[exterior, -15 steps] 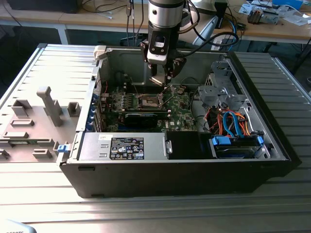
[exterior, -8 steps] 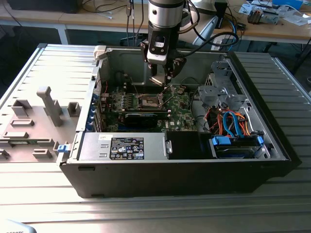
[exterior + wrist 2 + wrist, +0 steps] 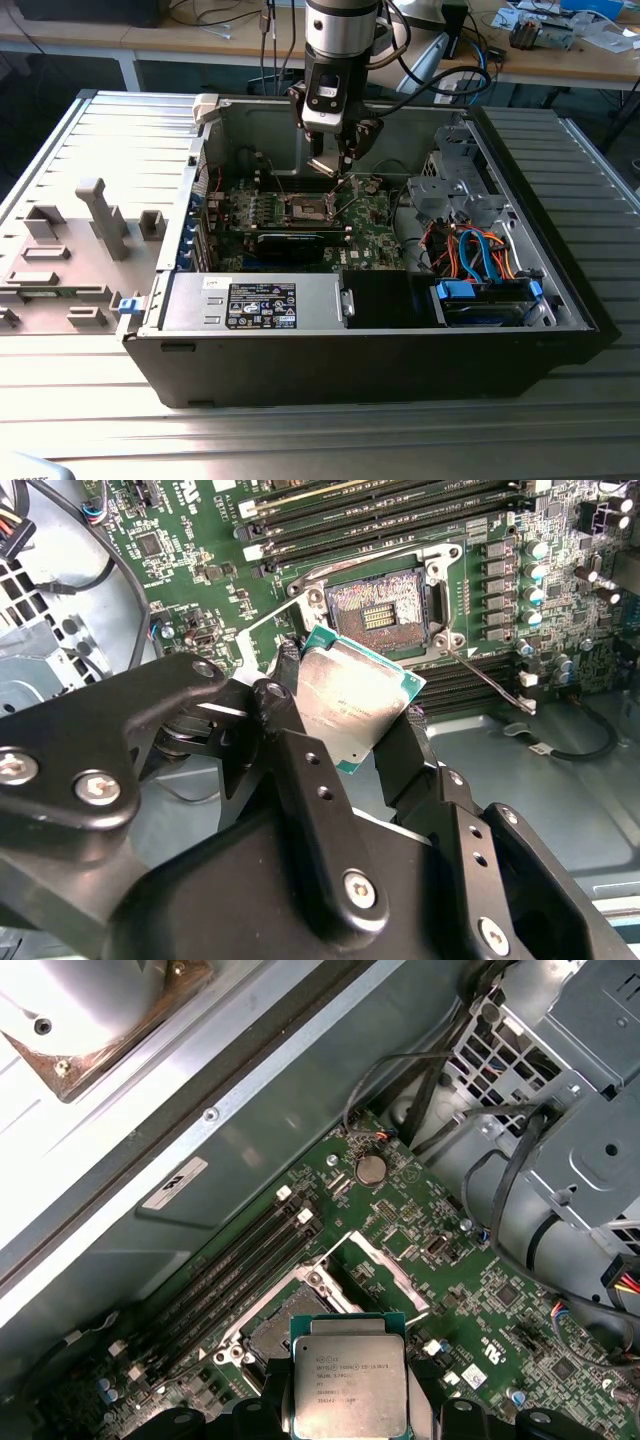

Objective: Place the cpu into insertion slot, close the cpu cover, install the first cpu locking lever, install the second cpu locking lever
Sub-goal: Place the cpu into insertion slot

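Gripper [image 3: 338, 163] closed tight on the cpu [image 3: 358, 690], by its edges; cpu tilted, held just above the slot [image 3: 385, 608], apart from it; slot bare, cover [image 3: 392, 1267] swung open beside it; step in hand: placing the cpu; seating likely calls for levelling and squaring it to the slot; board [image 3: 190, 540] lies in the open case [image 3: 380, 350], with cables [image 3: 465, 250].

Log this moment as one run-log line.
pincer: shut on cpu | cpu: held above board, not seated | slot: empty
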You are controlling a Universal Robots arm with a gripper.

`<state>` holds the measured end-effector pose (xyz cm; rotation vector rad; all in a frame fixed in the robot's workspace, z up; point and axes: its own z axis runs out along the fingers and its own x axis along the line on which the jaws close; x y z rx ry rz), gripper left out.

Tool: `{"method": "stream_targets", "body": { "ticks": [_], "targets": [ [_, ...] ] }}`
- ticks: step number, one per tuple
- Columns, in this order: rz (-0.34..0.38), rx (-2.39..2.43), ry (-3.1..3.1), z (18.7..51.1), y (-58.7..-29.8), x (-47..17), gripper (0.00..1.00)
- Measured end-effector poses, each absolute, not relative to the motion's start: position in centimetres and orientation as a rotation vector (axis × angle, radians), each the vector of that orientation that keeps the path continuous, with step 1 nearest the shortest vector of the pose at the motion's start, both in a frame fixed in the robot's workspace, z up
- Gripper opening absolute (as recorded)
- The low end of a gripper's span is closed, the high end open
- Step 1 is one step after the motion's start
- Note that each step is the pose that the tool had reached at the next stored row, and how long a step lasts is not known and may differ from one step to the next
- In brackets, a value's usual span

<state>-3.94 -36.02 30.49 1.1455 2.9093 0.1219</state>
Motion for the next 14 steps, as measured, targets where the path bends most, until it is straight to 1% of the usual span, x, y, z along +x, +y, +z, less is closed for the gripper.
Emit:
{"method": "stream_targets", "body": {
  "ticks": [14],
  "targets": [
    [0.122,1.165,2.901,30.48,-36.02,-3.94,0.55]
  ]
}}
